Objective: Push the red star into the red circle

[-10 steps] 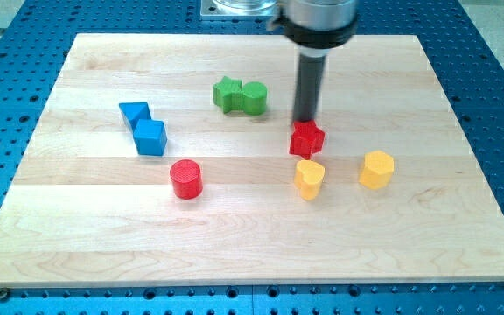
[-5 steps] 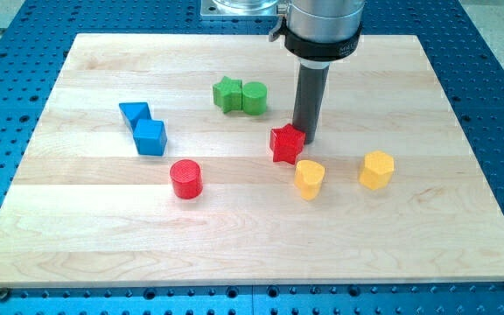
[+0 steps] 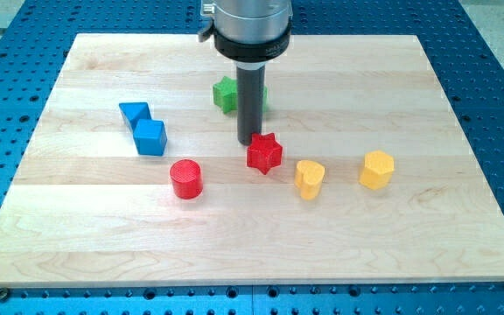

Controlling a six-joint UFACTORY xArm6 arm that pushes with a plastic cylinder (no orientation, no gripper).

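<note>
The red star (image 3: pixel 264 154) lies near the middle of the wooden board (image 3: pixel 409 236). The red circle (image 3: pixel 185 178) stands to its left and slightly lower, about a block's width of bare board between them. My tip (image 3: pixel 249 143) sits just above and left of the red star, touching or nearly touching its upper left edge. The rod rises straight up from there and hides part of the green blocks behind it.
A green star (image 3: pixel 226 94) and a green cylinder (image 3: pixel 262 96), partly hidden by the rod, sit toward the view's top. A blue triangle (image 3: pixel 134 113) and blue cube (image 3: pixel 150 137) are at the left. Two yellow blocks (image 3: pixel 309 178) (image 3: pixel 377 169) lie right of the red star.
My tip has swept to the view's left, from the star's upper right to its upper left. The red star has slid left and slightly down, toward the red circle.
</note>
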